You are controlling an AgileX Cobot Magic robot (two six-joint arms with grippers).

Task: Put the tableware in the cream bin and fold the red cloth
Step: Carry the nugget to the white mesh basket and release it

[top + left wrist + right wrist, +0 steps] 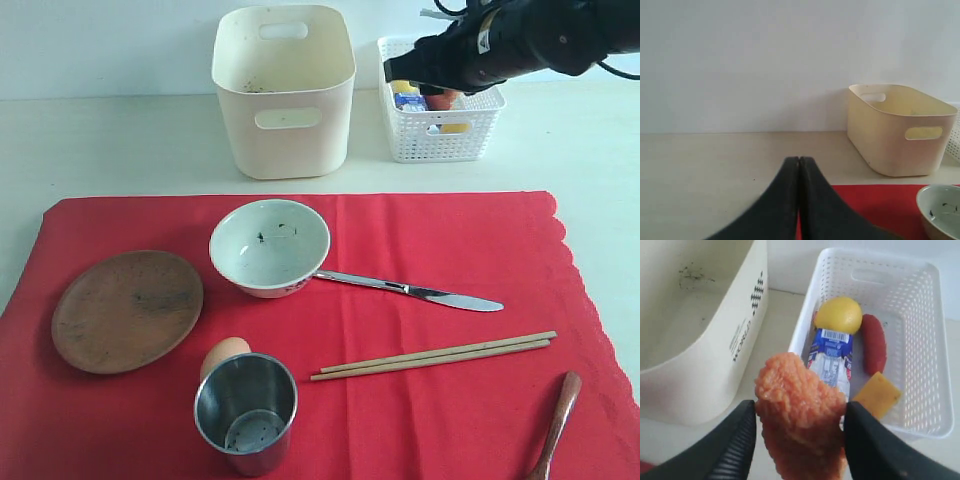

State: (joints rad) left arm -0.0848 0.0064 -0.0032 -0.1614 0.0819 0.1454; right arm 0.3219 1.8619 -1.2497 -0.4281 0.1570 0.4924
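While right gripper clamps nugget over far basket
Lower inside the rim before releasing; left gripper rests with jaws closed.

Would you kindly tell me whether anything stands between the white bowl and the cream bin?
Nothing visible does: only bare red cloth and tabletop separate the white bowl from the cream bin, whose top is open.

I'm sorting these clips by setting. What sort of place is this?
Likely a staged lab table, not a home: a white bowl and steel cup on a red cloth, a cream bin and white lattice basket behind, a bare white wall, and black robot fingers in view.
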